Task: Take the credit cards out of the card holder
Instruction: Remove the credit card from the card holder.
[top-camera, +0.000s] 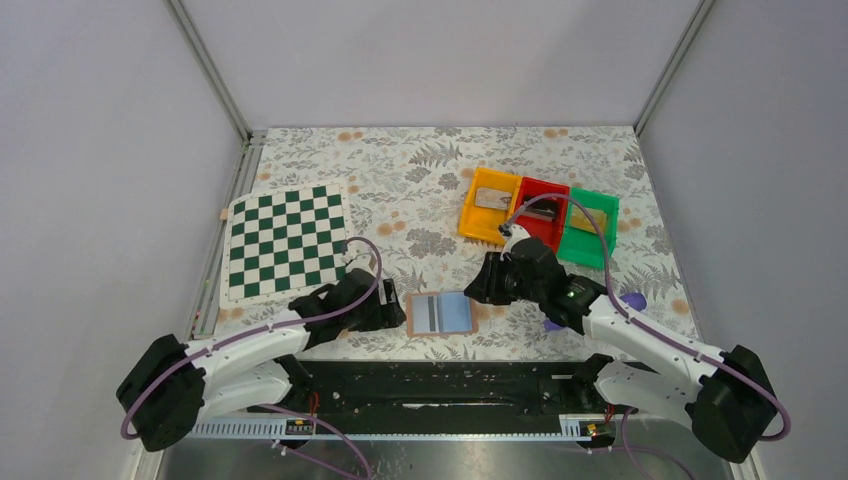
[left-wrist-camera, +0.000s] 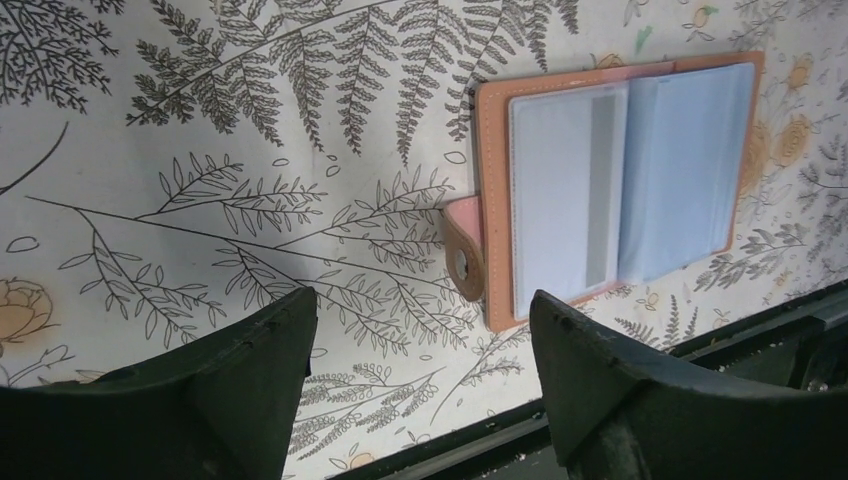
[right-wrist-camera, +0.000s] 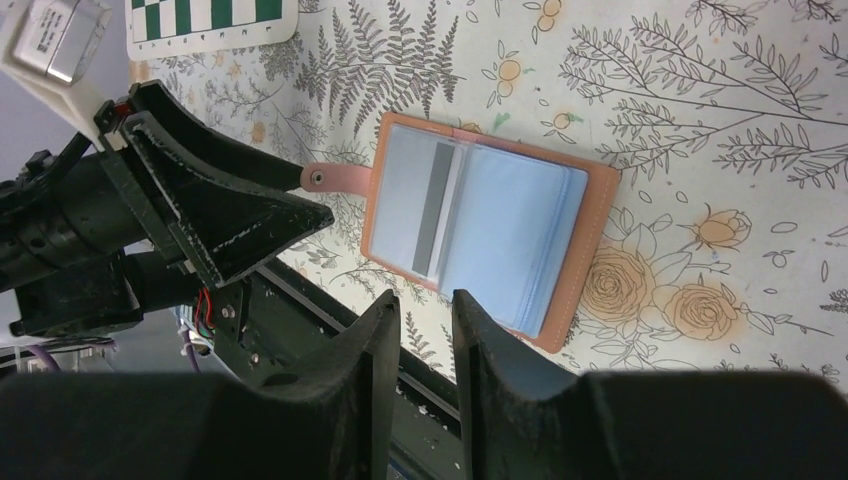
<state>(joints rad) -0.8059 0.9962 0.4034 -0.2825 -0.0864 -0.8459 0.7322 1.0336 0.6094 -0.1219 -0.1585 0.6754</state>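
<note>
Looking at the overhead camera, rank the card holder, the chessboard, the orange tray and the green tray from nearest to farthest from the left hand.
Measured from the left hand:
1. card holder, lying open just to its right.
2. chessboard, behind it on the left.
3. orange tray, farther back on the right.
4. green tray, the rightmost of the row of trays.

Robotics lab test cell. White wall panels (top-camera: 430, 50) in aluminium frame posts (top-camera: 210, 70). Two robot arms (top-camera: 240, 350) bolted to black base rail (top-camera: 440, 385). Fern-print tablecloth (top-camera: 420, 190) laid with props: chessboard mat (top-camera: 287, 243), orange, red, green bins (top-camera: 545, 184).
</note>
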